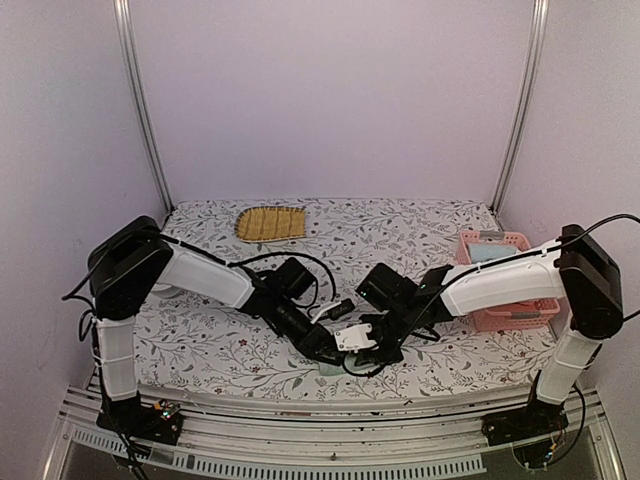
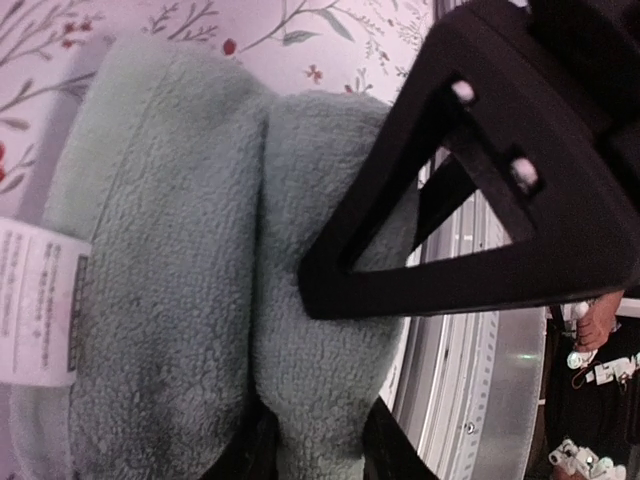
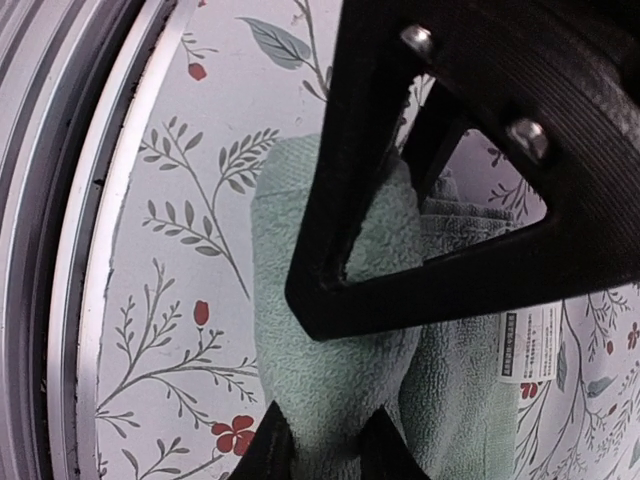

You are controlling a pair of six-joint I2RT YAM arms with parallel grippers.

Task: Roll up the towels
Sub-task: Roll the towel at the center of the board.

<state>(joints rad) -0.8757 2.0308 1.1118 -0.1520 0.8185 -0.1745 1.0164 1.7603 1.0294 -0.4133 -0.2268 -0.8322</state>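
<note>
Mounting rail (image 1: 330, 445) is running along the near edge, carrying both arm bases. Far and left of centre, a ribbed woven mat (image 1: 270, 222) is lying flat on the table (image 1: 420, 225). Left gripper (image 2: 315, 370) is hanging over the near centre. Its fingers are standing narrowly apart around a fold of the sage green towel (image 2: 170, 260); whether they are clamping it cannot be told. That towel is lying bunched, its white label (image 2: 35, 300) showing. Right gripper (image 3: 310, 375) is pinching the same towel from the other side. At the right, a pink basket (image 1: 520, 318) is holding a light blue towel (image 1: 488, 253).
</note>
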